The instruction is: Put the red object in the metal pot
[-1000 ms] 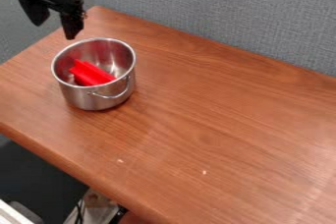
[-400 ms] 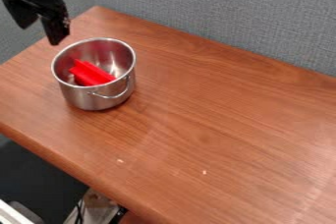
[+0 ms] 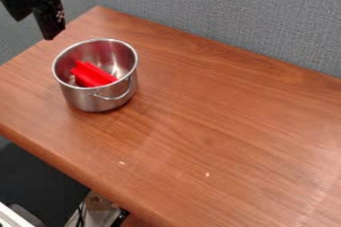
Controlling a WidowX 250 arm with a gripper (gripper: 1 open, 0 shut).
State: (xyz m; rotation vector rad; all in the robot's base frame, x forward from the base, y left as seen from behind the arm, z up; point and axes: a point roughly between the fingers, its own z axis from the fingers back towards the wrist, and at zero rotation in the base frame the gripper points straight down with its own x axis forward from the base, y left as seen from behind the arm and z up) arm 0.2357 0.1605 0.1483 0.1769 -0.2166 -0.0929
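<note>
One Red Block Rests Inside the Shiny Pot

Two small pale specks mark the near part of the wooden tabletop [image 3: 213,121], which has a warm reddish-brown grain and a slanting edge on the left side. Below that edge, at the lower left corner of the view, lie a dark area, some cables and a pale object, too cropped to name.

Farther back, near the left edge of the tabletop, stands the metal pot [image 3: 100,99], upright, round and straight-sided, with a rolled rim and a polished silver surface that catches light and dark streaks. A thin wire handle shows against its outer wall on the near right side.

Inside the pot is the red object [image 3: 92,75], bright, saturated red and elongated, with blocky edges. It lies at a slant, one end toward the back left and the other toward the front right, wholly within the rim.

Beyond the pot, at the upper left, the black gripper [image 3: 51,30] hangs apart from it, fingers pointing downward. It is open and released, holding nothing. The dark arm enters from the top left corner.

Behind everything rises a grey, textured partition [image 3: 240,12].
</note>
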